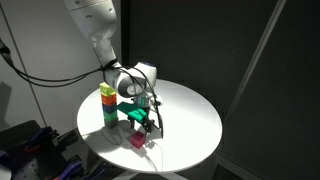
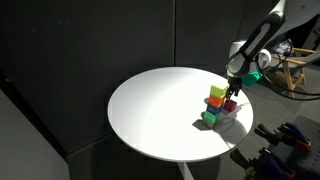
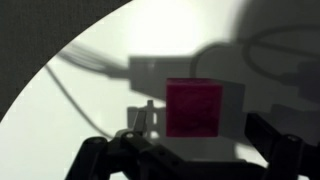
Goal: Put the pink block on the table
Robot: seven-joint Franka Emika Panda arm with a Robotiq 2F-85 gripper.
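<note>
The pink block [image 1: 137, 141] lies on the round white table [image 1: 190, 110], near its edge, and also shows in an exterior view [image 2: 229, 104]. In the wrist view the pink block [image 3: 195, 107] sits on the table [image 3: 60, 130] in shadow, between and just beyond my two fingers, with a gap on each side. My gripper [image 1: 148, 124] hangs just above the block, open and empty; it shows too in an exterior view [image 2: 233, 92] and in the wrist view [image 3: 205, 138].
A stack of cubes stands close beside the pink block: yellow [image 1: 107, 91] on orange [image 1: 107, 100] on blue on green [image 1: 109, 114], also seen in an exterior view [image 2: 216, 97]. Cables trail from the arm. The table edge is near the block.
</note>
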